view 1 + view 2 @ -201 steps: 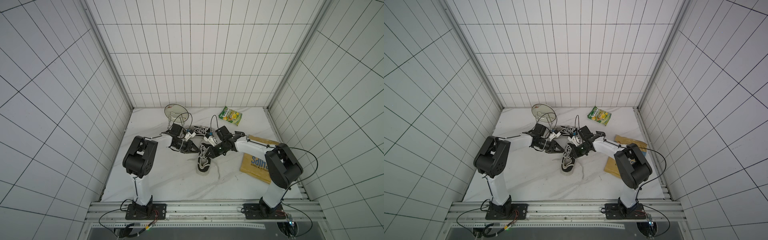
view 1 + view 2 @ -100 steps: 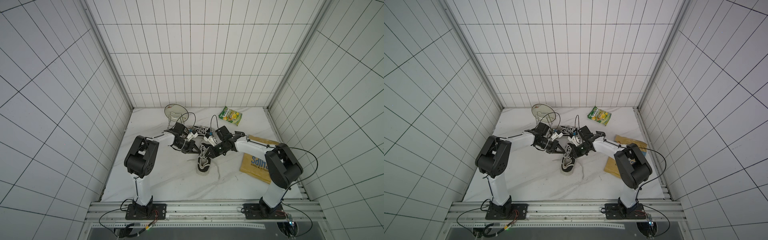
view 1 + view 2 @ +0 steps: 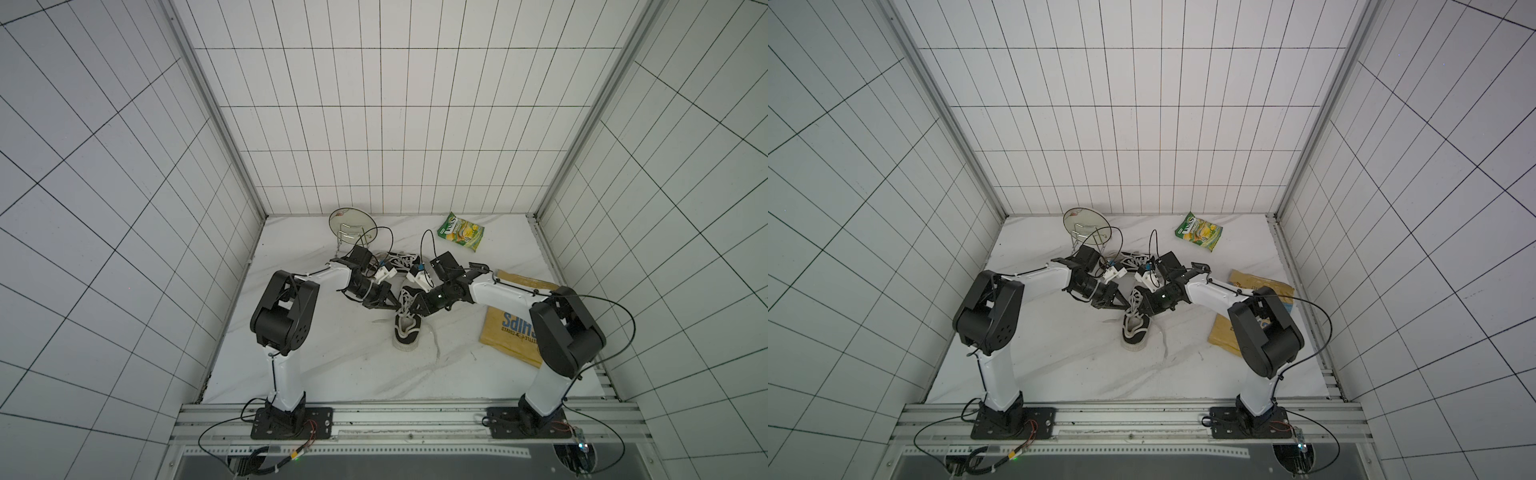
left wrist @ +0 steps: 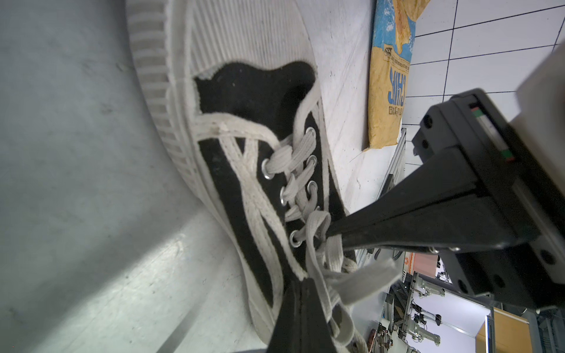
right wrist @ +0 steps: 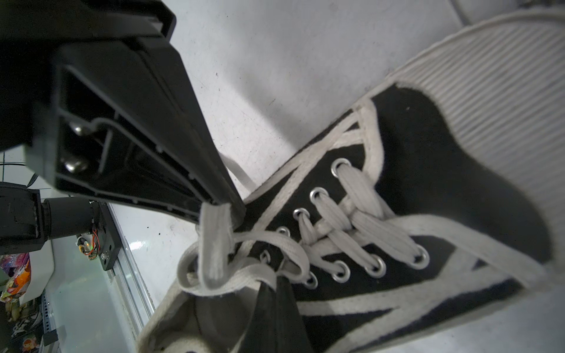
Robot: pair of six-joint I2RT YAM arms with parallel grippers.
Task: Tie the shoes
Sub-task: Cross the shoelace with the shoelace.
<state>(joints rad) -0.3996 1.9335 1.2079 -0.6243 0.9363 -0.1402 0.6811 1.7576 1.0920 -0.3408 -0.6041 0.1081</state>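
My left claw (image 3: 393, 307) and right claw (image 3: 417, 309) meet over the near shoe (image 3: 406, 334) at mid-bench (image 3: 332, 374). Each is pressed together, pinching a loop of its white laces (image 5: 214, 244) by the top eyelets. The other shoe (image 3: 400, 261) lies behind them. The yellow bag (image 3: 509, 332) reads "CHIPS"; the green packet's (image 3: 461, 230) print is too small to read.

Left gripper (image 3: 390, 306) and right gripper (image 3: 417, 308) were both clamped tight, angled inward and down, nearly tip to tip.
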